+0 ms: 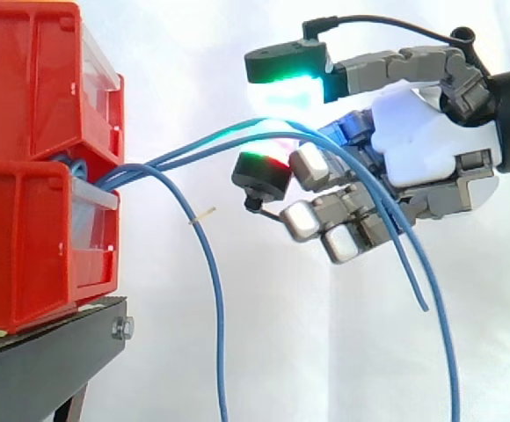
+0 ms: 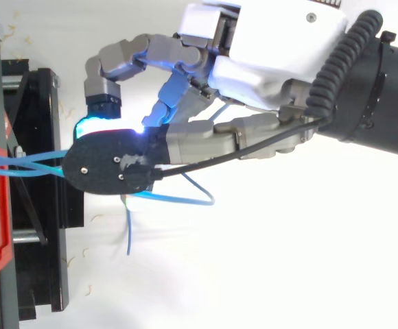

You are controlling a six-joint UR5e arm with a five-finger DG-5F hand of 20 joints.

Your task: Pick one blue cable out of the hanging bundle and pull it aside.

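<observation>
A: Fingers (image 1: pixel 301 220) curled. The hand (image 1: pixel 418 132) grips two blue cables (image 1: pixel 193 151) between its green-glowing upper pad and a lower pad, well to the right of the red bins (image 1: pixel 26 167).
B: The bins?
A: Stacked on the black stand (image 1: pixel 48 369). The cables leave the gap between the bins, arch to the hand and drape down beyond it.
B: The third blue cable (image 1: pixel 213 281)?
A: Hangs free, just beside the bins.

A black stand (image 1: pixel 53 356) on the left holds one red bin (image 1: pixel 22 251). Another red bin (image 1: pixel 26 79) sits on top.
</observation>
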